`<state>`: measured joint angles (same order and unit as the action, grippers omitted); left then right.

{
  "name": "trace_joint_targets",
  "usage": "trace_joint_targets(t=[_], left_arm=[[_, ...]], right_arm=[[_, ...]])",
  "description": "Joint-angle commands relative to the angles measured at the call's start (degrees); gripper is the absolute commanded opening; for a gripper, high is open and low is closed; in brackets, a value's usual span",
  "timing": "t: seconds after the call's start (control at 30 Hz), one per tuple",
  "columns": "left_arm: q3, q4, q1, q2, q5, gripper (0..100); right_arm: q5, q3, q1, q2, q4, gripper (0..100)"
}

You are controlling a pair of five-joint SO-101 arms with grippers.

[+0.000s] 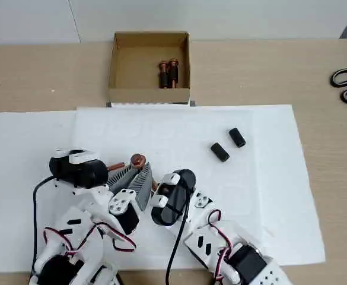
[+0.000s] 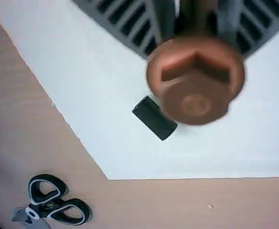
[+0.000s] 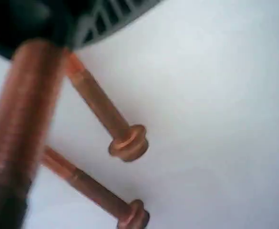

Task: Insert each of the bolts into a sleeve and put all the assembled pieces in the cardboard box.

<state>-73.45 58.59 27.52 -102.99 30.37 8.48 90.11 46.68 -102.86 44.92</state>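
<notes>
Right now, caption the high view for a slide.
Two assembled pieces in the cardboard box, two sleeves on paper, left hand holding a bolt.

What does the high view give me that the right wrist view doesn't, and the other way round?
High view adds: the cardboard box with two assembled pieces inside, two loose sleeves on the white paper, and scissors at the table's right edge. Right wrist view adds: two loose bolts lying on the white paper. Shared: the white paper and the held bolt, whose threaded shank runs close to the wrist camera.
</notes>
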Motion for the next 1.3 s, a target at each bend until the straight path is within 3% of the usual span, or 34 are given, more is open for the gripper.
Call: trace_joint_targets(t=[0.0, 0.53, 1.07, 1.27], left_arm=[[-0.4, -0.3, 0.2, -0.3, 0.4, 1], [-0.4, -4.1, 0.4, -0.3, 0.5, 1], [-1.6, -2.1, 2.7, -0.3, 0.0, 1], [-1.5, -1.3, 2.9, -0.4, -6.2, 1]], right_arm=[[-0.4, -3.6, 0.4, 0.0, 0.0, 0.2], [-0.4, -3.1, 0.5, 0.0, -0.1, 0.2], [-0.3, -4.6, 0.5, -0.1, 0.0, 0.2], [-0.1, -5.1, 0.5, 0.0, 0.0, 0.2]])
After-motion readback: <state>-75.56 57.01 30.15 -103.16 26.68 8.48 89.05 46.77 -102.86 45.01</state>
